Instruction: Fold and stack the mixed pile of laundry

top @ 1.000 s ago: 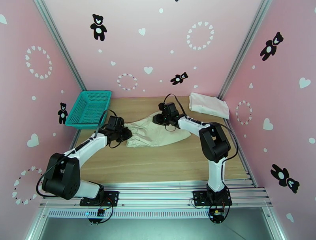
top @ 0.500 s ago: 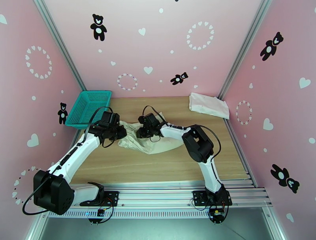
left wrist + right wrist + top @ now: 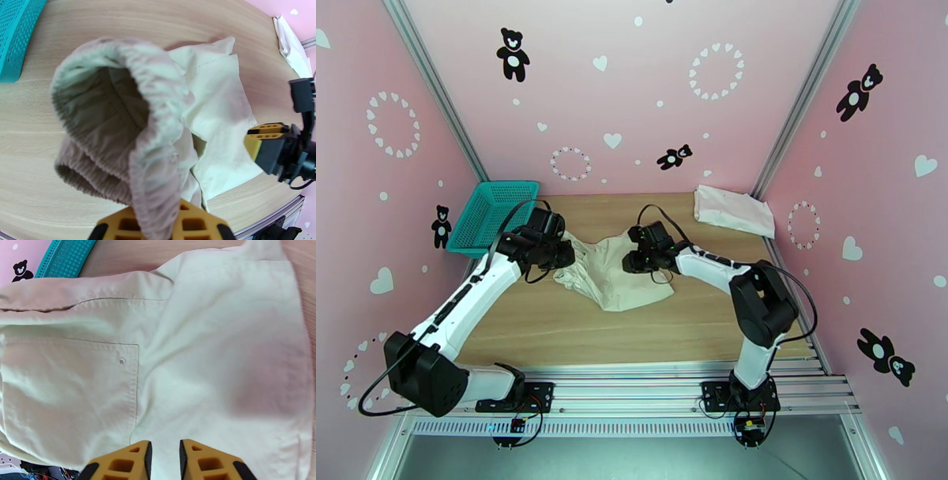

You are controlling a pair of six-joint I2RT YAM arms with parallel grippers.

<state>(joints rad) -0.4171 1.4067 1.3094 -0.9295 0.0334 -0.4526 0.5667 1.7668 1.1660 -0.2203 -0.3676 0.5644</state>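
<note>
**Left end effector (image 3: pixel 158 216) holding up the cream garment (image 3: pixel 616 276) by its waistband (image 3: pixel 158 118)**

Its yellow fingers (image 3: pixel 197 223) are pinching the gathered elastic waistband, which is ballooning open across the centre-left of the wrist frame. The right end effector (image 3: pixel 163 455) is hovering low over the plain cloth to the right of the pocket (image 3: pixel 71 382). Its fingers are sitting almost together with a thin slit between them, and I cannot tell whether any cloth is caught in that slit.

In the overhead view, the garment is lying at mid-frame on the bench (image 3: pixel 632 324), between the two end effectors, with its left end raised. Over the past second it has been changing shape. It was stretching wide toward the right, then bunching up as the right end effector was swinging leftward. Now it is opening out again as that end effector is backing off to the right. The left one has been drifting toward the upper left, closer to the basket (image 3: pixel 494 213). The T-shirt (image 3: pixel 733 209) is lying folded at the upper right, well apart from the action and unmoved.

Judging from this, the pair are tugging and spreading the garment to flatten it. Folding proper is not yet starting, and the stack is waiting on this piece.
</note>
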